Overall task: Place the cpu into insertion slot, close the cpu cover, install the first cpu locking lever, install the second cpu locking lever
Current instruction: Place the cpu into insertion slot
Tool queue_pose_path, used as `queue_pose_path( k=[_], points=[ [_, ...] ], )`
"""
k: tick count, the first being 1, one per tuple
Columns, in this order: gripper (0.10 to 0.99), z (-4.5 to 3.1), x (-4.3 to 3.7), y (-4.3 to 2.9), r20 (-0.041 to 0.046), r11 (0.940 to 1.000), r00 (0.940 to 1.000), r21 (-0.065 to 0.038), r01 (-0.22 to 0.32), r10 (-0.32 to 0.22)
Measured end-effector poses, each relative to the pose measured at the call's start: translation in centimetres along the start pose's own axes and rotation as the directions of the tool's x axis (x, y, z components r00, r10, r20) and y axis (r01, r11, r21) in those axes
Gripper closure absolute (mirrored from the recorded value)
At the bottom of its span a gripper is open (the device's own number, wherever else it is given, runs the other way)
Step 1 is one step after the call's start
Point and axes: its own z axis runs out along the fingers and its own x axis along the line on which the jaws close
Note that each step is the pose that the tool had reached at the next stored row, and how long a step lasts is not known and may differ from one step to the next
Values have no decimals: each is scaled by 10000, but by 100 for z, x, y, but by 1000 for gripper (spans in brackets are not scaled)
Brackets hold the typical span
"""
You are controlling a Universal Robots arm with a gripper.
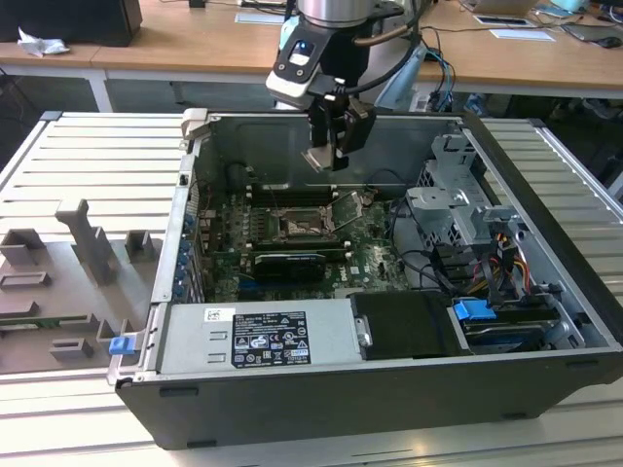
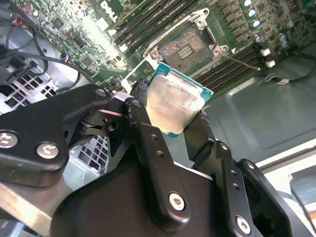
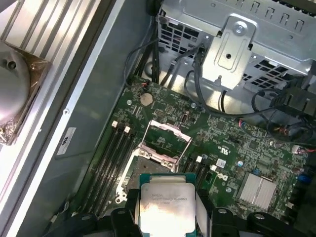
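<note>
The first step is in hand: the gripper (image 1: 327, 156) has its fingers clamped on two opposite edges of the cpu (image 2: 174, 104) and holds it in the air inside the open computer case (image 1: 175, 292), above the motherboard (image 1: 375, 255) and towards the case's far wall in the exterior view. The insertion slot (image 1: 296, 226) lies bare near the middle of the motherboard, between the memory slots (image 3: 109, 157), with the cpu cover (image 3: 166, 142) swung up off it. The chip is well apart from the socket. Seating it looks to call for squaring its edges to the socket's rim and levelling it, since it seems tilted. Its silvery face points up at the wrist. Being square, it has no real long axis.
</note>
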Motion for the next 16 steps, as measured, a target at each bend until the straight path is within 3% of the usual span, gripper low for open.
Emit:
queue_pose_path(
  k=[3, 6, 16],
  points=[
    [549, 16, 0, -1, 52, 9981, 9981, -10, -621, 621],
    [549, 33, 0, -2, 106, 9915, 9914, -27, -1303, 1303],
    [549, 86, -1, -8, 153, 9809, 9808, -26, -1943, 1943]
  ],
)
